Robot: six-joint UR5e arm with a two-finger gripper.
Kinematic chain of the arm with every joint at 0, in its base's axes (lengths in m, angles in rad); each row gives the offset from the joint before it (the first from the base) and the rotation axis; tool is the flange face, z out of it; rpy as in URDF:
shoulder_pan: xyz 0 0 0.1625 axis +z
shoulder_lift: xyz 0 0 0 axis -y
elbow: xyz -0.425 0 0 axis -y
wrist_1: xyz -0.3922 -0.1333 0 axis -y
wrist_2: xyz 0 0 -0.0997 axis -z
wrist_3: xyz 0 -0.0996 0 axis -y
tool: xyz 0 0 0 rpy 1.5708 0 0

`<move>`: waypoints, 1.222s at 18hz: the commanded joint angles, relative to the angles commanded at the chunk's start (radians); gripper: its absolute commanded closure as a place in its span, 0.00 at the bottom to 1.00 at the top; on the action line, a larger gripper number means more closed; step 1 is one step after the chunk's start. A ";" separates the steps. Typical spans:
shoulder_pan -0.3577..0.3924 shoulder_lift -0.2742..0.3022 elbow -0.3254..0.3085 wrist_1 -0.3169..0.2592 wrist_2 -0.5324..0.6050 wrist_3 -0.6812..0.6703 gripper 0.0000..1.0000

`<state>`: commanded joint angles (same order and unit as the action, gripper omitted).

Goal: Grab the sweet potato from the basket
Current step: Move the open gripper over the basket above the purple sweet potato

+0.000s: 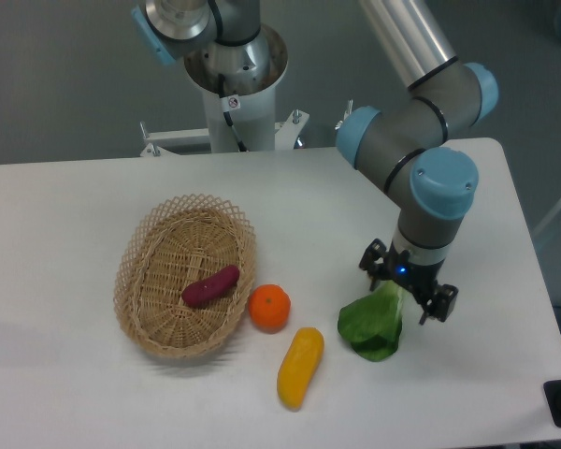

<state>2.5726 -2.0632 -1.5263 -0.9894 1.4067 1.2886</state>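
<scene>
The approach looks barely begun; the sweet potato (210, 285) lies slantwise inside the basket (140, 245), well apart from the gripper (408, 290), off toward nine o'clock; next it must travel that way, then descend over the tuber; the fingers (441, 305) stand spread, pinching nothing, hovering above the leafy green (370, 327).

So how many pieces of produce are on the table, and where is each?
4. The sweet potato lies in the basket. The orange sits beside the basket's right rim, the yellow vegetable just below it, and the leafy green under the gripper.
</scene>
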 joint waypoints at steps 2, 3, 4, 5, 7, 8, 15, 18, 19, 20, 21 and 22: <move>-0.021 0.005 0.000 -0.002 -0.012 -0.017 0.00; -0.031 0.011 -0.002 -0.002 -0.024 -0.034 0.00; -0.044 0.014 -0.003 -0.002 -0.044 -0.050 0.00; -0.055 0.014 -0.003 -0.002 -0.064 -0.070 0.00; -0.068 0.024 -0.009 0.000 -0.101 -0.090 0.00; -0.074 0.034 -0.018 0.002 -0.120 -0.089 0.00; -0.166 0.115 -0.155 0.006 -0.130 -0.052 0.00; -0.225 0.149 -0.216 0.006 -0.127 -0.032 0.00; -0.247 0.156 -0.231 0.006 -0.127 -0.032 0.00; -0.267 0.156 -0.245 0.006 -0.127 -0.032 0.00; -0.282 0.156 -0.258 0.006 -0.126 -0.032 0.00; -0.293 0.156 -0.271 0.006 -0.126 -0.032 0.00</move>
<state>2.2796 -1.9067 -1.7977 -0.9833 1.2809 1.2563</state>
